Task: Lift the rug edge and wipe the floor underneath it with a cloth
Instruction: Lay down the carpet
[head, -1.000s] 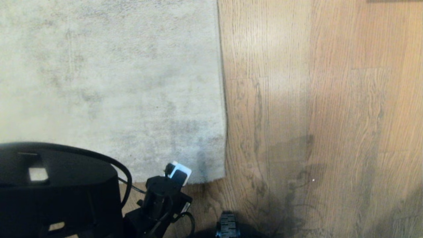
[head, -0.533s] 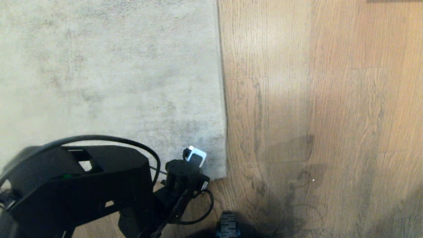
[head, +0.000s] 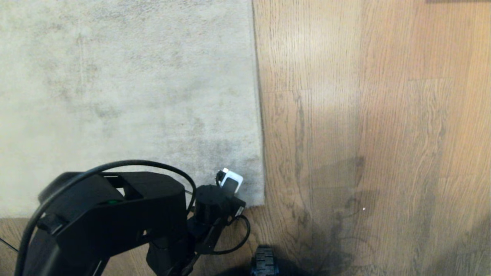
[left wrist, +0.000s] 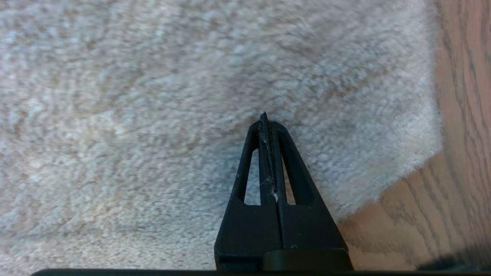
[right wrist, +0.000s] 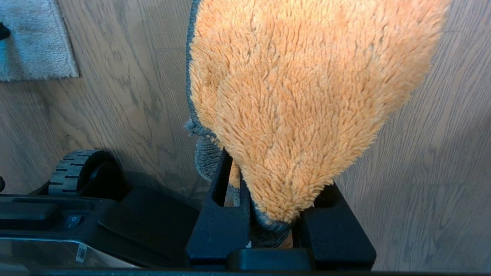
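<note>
Left gripper (left wrist: 264, 115) pressed together, empty, over near-right rug edge (head: 257, 195); could skid over pile. Right gripper (right wrist: 268, 226) pinched cloth (right wrist: 299, 99).

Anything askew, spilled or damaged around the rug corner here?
Nothing stands out. The rug edge lies flat and straight on the floor, corner not lifted. The left gripper is shut above the rug; the right gripper holds the cloth.

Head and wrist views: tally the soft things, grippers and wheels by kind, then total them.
Rug: 1
Cloth: 1
Grippers, left gripper and right gripper: 2
Wheel: 1
Total: 5
</note>
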Robot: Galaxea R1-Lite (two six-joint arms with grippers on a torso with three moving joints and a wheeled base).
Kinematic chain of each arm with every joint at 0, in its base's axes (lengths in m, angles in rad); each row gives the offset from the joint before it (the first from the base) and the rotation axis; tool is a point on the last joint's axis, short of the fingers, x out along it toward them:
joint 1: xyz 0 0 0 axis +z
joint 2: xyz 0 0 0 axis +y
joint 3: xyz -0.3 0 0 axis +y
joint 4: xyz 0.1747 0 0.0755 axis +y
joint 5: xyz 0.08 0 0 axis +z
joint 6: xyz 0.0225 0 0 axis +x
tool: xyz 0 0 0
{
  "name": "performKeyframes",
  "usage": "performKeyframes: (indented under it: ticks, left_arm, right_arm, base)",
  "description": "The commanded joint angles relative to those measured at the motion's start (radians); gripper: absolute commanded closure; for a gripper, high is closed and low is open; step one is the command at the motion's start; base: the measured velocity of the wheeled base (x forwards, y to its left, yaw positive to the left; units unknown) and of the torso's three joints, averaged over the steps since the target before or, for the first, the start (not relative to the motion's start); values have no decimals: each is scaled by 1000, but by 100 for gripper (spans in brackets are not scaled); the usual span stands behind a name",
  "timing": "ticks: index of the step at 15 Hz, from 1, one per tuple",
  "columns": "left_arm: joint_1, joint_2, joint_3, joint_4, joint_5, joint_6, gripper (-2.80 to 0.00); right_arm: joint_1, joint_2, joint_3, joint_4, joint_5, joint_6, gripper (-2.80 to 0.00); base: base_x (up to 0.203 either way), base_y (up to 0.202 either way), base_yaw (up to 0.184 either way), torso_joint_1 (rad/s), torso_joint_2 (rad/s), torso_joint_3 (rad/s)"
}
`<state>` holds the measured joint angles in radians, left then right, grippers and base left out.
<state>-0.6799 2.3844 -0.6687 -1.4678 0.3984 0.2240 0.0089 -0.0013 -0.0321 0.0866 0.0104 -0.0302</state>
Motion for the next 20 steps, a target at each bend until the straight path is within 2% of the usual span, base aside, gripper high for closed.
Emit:
performKeyframes:
  ticks: [1, 7, 11, 20]
  left_arm:
    - [-19, 1, 0, -20, 2, 0, 0]
    - [-90, -175, 10, 10, 11, -4, 0]
    - [-114, -311, 10, 201, 12, -2, 0]
    - [-102, -131, 17, 214, 5, -7, 0]
  right_arm:
    - [0, 1, -2, 1, 0, 0, 0]
    - [0, 1, 0, 1, 0, 0, 0]
    - [0, 1, 0, 1, 0, 0, 0]
    - [0, 1, 0, 0, 0, 0, 0]
  base:
    - [0, 0, 0, 0, 0, 0]
    - [0, 0, 0, 0, 0, 0]
    - [0, 0, 0, 0, 0, 0]
    - [0, 0, 0, 0, 0, 0]
